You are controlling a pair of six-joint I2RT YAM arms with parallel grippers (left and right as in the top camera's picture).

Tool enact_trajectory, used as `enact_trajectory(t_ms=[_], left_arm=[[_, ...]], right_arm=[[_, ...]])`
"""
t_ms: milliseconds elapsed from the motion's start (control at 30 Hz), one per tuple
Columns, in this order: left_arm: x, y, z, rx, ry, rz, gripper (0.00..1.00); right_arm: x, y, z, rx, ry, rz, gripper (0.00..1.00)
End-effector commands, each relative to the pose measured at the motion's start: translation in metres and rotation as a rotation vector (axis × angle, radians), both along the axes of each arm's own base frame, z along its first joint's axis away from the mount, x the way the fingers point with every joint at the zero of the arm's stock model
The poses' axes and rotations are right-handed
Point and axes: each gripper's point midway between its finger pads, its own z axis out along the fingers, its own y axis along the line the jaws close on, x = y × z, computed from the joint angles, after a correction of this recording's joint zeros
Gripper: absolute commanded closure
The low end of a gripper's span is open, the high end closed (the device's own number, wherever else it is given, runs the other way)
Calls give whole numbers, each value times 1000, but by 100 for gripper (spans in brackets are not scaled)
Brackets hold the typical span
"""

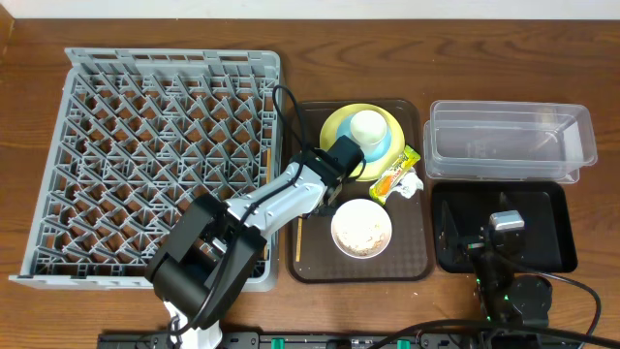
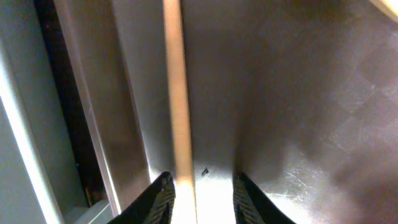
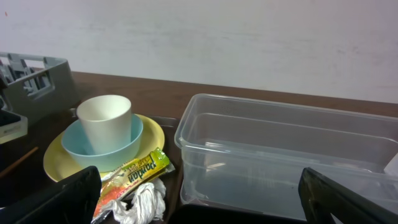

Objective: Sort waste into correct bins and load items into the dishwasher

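Note:
My left gripper (image 2: pixel 202 193) is down on the brown tray (image 2: pixel 298 93), open, with a wooden chopstick (image 2: pixel 177 93) between its fingers, close against the left one and apart from the right one. From overhead the left gripper (image 1: pixel 327 202) is beside the white bowl (image 1: pixel 361 229), which holds rice crumbs. A chopstick (image 1: pixel 298 240) lies along the tray's left edge. The white cup (image 1: pixel 366 126) stands in the light blue bowl (image 1: pixel 383 145) on the yellow plate (image 1: pixel 334 126). The wrapper (image 3: pixel 134 174) and white scrap (image 3: pixel 143 202) lie beside them. My right gripper (image 3: pixel 205 205) is wide open and holds nothing.
The grey dish rack (image 1: pixel 145 155) fills the left of the table, right against the brown tray (image 1: pixel 412 262). The clear tub (image 1: pixel 509 141) stands at the back right, with the black tray (image 1: pixel 542 252) in front of it under my right gripper (image 1: pixel 489 233).

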Motion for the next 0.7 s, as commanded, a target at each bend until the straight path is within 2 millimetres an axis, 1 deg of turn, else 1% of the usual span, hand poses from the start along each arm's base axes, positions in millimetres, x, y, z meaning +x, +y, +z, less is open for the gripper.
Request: enact_trajectory(t_ms=[0,233,367,433,467,567,633,667], left_arm=[[-17,16,-22,59,65,11,78],[-18,14,-22,50,72,10,92],[-16,13,-15,38,57,10,92],[-11,9,-5,18,32,4,92],[-6,5,9,-7,0,-9,92],[3,-2,38,-57,-68,-40,92],[8,-5,64,-99,-127,-53,92],[11,-4,89,-143,-186,-46,92]], right_arm=[[0,-2,-1,10,5,-8,1],[0,-2,-1,10,5,-8,1],[0,-2,-1,10,5,-8,1],[0,-2,-1,10,5,-8,1],[0,-2,-1,10,5,-8,1],[0,-2,-1,10,5,-8,1],[0,-2,-1,10,5,-8,1],[0,-2,-1,10,5,-8,1]])
